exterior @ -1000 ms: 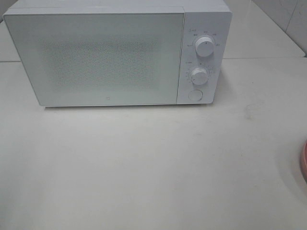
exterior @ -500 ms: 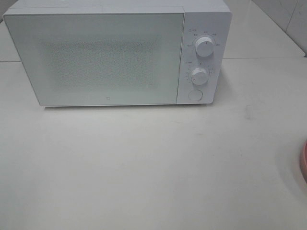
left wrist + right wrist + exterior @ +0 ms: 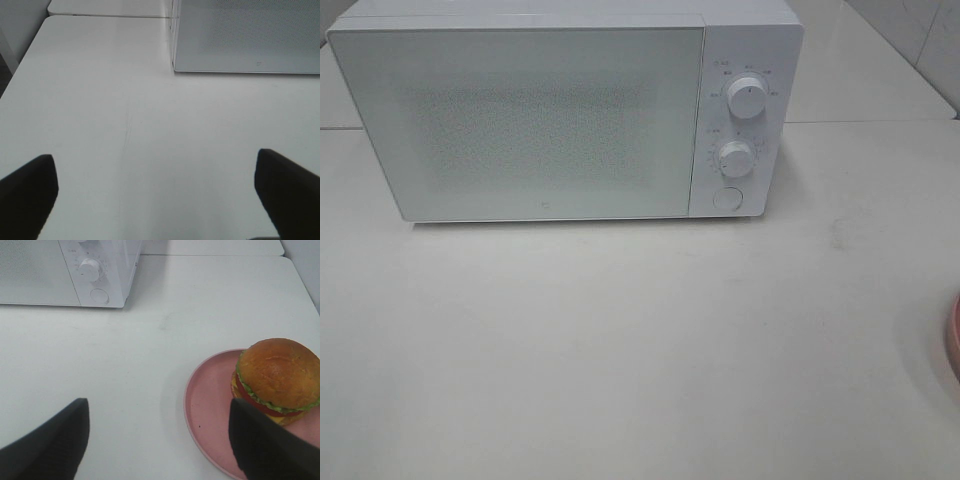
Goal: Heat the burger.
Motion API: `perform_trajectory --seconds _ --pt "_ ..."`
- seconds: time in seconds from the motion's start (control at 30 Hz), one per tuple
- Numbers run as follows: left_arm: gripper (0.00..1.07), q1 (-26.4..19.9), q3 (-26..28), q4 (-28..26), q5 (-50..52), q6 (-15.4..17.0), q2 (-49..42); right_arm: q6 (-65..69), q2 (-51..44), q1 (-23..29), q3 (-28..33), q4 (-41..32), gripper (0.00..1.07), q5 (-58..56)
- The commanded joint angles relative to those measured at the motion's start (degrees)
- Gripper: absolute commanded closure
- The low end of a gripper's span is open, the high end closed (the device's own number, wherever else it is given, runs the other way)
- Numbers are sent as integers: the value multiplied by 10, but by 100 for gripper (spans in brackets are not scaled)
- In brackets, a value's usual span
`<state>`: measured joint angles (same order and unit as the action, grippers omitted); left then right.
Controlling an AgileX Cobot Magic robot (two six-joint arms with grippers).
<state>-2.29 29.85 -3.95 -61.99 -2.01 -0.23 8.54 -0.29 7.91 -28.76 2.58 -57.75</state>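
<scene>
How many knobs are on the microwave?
2, both on the microwave control panel right of the door: upper knob and lower knob directly beneath it. Under them sits a round button, not a knob.

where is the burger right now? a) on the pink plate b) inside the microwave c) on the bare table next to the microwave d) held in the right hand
a: the right wrist view shows the burger sitting on the pink plate, with the microwave door shut and the right hand open and empty.
</scene>
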Motion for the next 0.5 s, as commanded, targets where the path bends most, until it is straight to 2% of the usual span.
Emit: perform_trajectory --seconds 0.03,0.5 --pt "6 -1 -2 -5 6 5 -13 1 -13 -2 2 1 32 7" --pt "6 -1 -2 -5 6 5 -13 1 -13 -2 2 1 32 7"
